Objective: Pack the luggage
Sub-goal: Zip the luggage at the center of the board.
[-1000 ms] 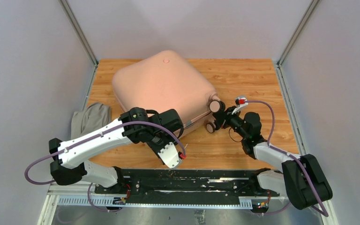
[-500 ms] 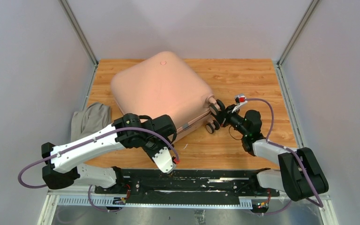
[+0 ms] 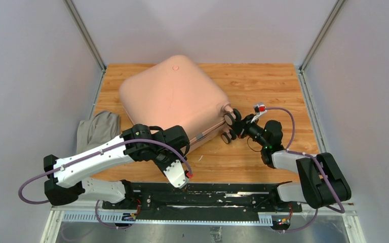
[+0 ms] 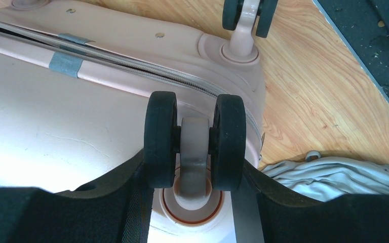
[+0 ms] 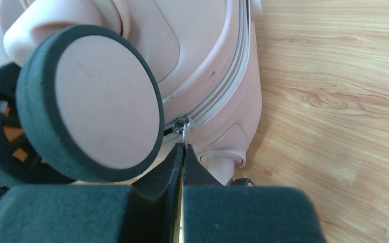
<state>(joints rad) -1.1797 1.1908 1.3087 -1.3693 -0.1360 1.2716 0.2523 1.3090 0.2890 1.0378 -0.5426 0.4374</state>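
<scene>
The luggage (image 3: 174, 96) lay flat and closed on the table (image 3: 283, 91), at centre and towards 11 o'clock in the top view; its long axis seemed to run from about 11 to 5 o'clock, with the wheeled end facing both arms; a grey cloth (image 3: 99, 126) lay outside it at 8 o'clock, so we judged the packing not yet done. The left gripper (image 4: 195, 169) stood half spread and clamped on a twin wheel (image 4: 194, 136) at the near corner, one finger on each tyre; we took this as a brace. The right gripper (image 5: 183, 152) had its fingers pressed together on the thin zip pull (image 5: 182, 126), just beside a large wheel (image 5: 96, 96) at the 3 o'clock corner. The relation that mattered was this: from the right gripper the luggage lay at 10 o'clock, and in its wrist view the zip track (image 5: 233, 86) ran from the pull towards 1 o'clock around the rounded corner; the right arm already held the pull, so any pull would probably have to follow that curve while the left arm held the luggage in place; we could not tell whether the slider had started to travel.
</scene>
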